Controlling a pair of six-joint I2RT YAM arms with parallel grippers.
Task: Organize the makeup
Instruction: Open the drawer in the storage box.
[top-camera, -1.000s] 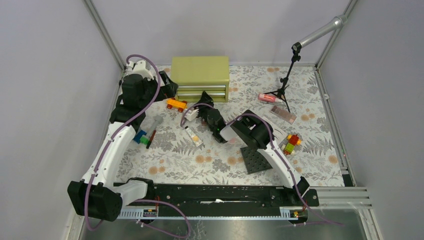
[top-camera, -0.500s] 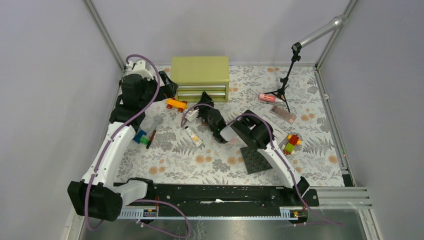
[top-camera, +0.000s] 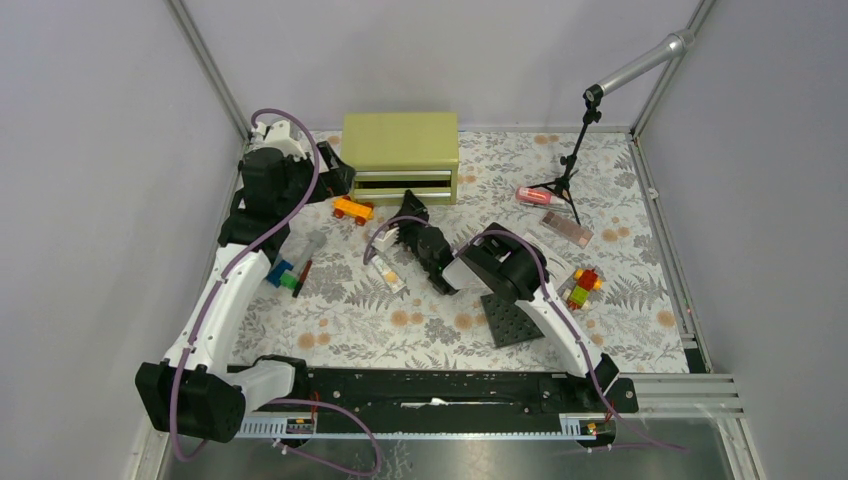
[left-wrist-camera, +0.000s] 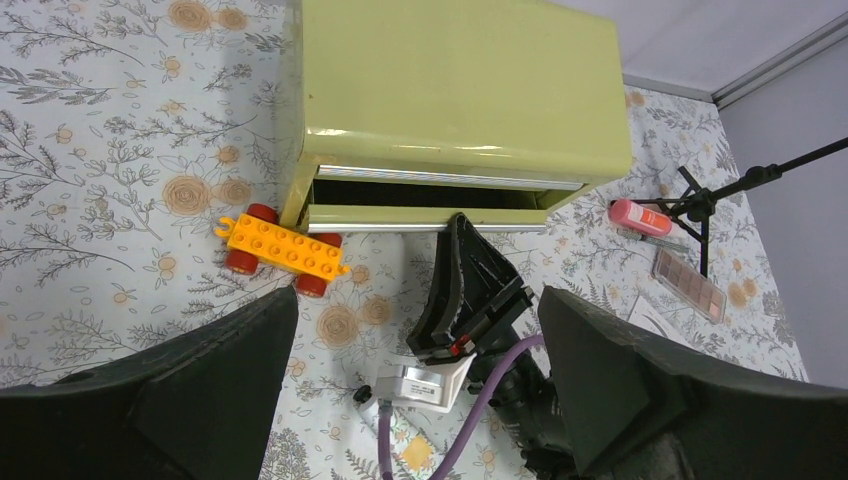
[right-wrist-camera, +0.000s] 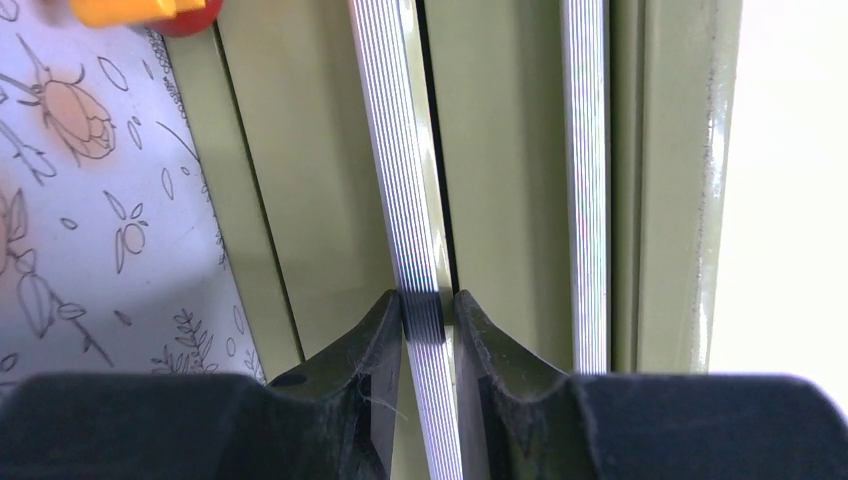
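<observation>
My right gripper (top-camera: 414, 204) (right-wrist-camera: 428, 305) is shut on the ribbed silver handle (right-wrist-camera: 392, 150) of a drawer in the yellow-green chest (top-camera: 400, 140). That drawer stands slightly open with a dark gap (left-wrist-camera: 430, 194) above its front. My left gripper (top-camera: 335, 173) (left-wrist-camera: 420, 400) is open and empty by the chest's left front corner. A cream tube (top-camera: 388, 272) lies under the right arm. A pink-red tube (top-camera: 535, 196) (left-wrist-camera: 640, 217) and a flat palette (top-camera: 568, 229) (left-wrist-camera: 688, 281) lie at the right. A brush and a pencil (top-camera: 306, 255) lie at the left.
An orange toy car (top-camera: 352, 209) (left-wrist-camera: 283, 250) sits left of the drawer front. A dark studded plate (top-camera: 512, 320) lies near the right arm. Toy bricks (top-camera: 583, 284) lie to its right and more bricks (top-camera: 283, 276) by the left arm. A microphone tripod (top-camera: 563, 185) stands at the back right.
My right gripper has drawn back from the chest with the handle in it, and the drawer has slid out, showing a dark gap. The left arm has not moved.
</observation>
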